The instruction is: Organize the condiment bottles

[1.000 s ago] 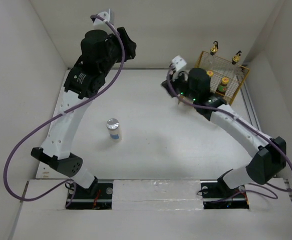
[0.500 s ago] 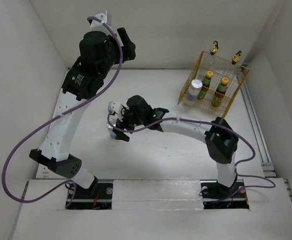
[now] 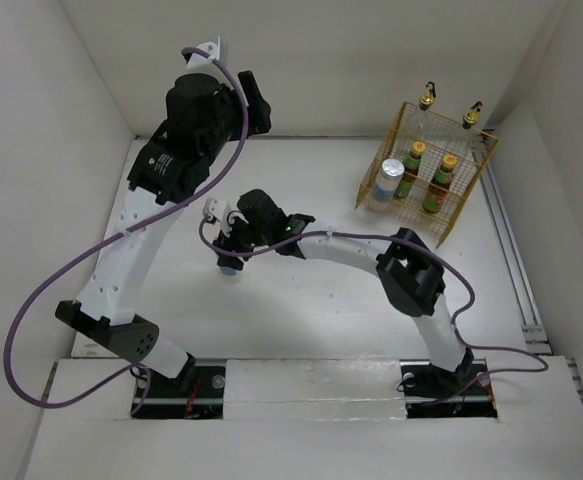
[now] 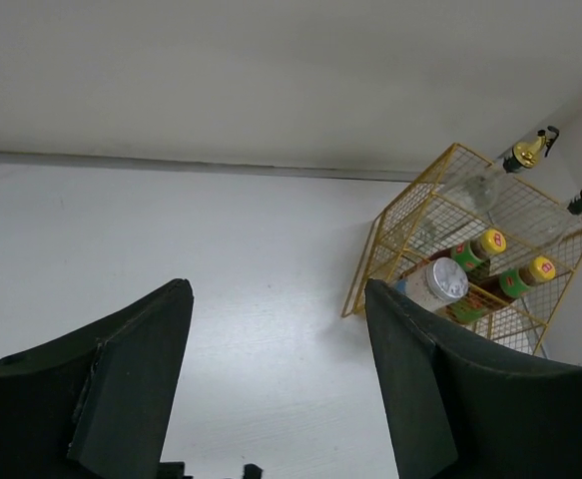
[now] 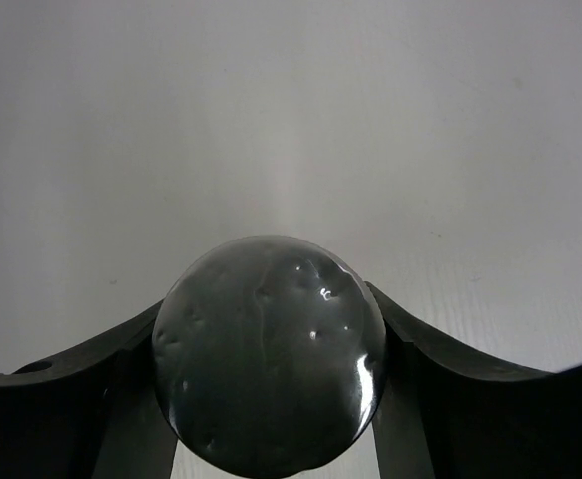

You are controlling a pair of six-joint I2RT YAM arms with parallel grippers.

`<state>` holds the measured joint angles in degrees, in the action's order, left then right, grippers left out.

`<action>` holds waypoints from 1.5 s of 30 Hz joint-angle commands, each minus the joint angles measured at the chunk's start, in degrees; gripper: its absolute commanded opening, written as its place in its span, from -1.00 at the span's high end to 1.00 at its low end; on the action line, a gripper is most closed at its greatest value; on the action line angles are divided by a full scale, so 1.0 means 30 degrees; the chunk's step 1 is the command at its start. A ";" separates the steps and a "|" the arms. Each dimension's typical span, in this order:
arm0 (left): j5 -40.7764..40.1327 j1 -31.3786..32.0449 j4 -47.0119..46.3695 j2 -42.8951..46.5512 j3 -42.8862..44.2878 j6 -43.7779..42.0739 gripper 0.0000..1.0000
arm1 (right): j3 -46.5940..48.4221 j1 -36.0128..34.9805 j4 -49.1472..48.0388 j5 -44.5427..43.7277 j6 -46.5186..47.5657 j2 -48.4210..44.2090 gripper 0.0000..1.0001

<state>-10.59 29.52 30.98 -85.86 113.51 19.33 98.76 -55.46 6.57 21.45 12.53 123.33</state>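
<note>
A short white bottle (image 3: 229, 267) with a silver lid (image 5: 269, 394) stands on the table left of centre. My right gripper (image 3: 229, 255) reaches over it, and in the right wrist view (image 5: 268, 311) both fingers press against the sides of the lid. A yellow wire basket (image 3: 471, 190) at the back right holds two clear gold-capped bottles (image 3: 427, 98), two dark yellow-capped bottles (image 3: 416, 153) and another white silver-lidded bottle (image 3: 392, 172). My left gripper (image 3: 248, 92) is open and empty, held high near the back wall (image 4: 279, 379).
The basket (image 4: 370, 261) stands against the right wall near the back corner. White walls close the table on the left, back and right. The right arm stretches across the middle of the table.
My right arm has swung from the basket across to the lone white bottle and its fingers have closed around the lid. The left arm has barely moved.
</note>
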 commanded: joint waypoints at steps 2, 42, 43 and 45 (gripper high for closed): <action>-0.0626 0.0004 -0.0718 0.0848 0.0101 -0.0585 -0.33 | -0.1800 0.0585 -0.2040 0.0232 -0.1334 -0.5093 0.41; 0.6284 0.0883 -0.2124 -0.2697 -0.4088 -0.0350 -1.00 | -1.1356 1.8839 -0.1982 -0.6360 -0.3797 -1.4918 0.60; 0.6110 0.0883 -0.2124 -0.2871 -0.4088 -0.0350 -1.00 | -1.1880 1.8839 -0.2274 -0.6360 -0.3797 -1.4715 0.60; 0.5844 0.0883 -0.2124 -0.2872 -0.4088 -0.0350 -1.00 | -1.2352 1.8839 -0.2773 -0.6360 -0.3797 -1.4537 0.60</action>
<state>7.44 32.18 26.37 -94.74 101.58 18.90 62.43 0.54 8.16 3.77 1.43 80.01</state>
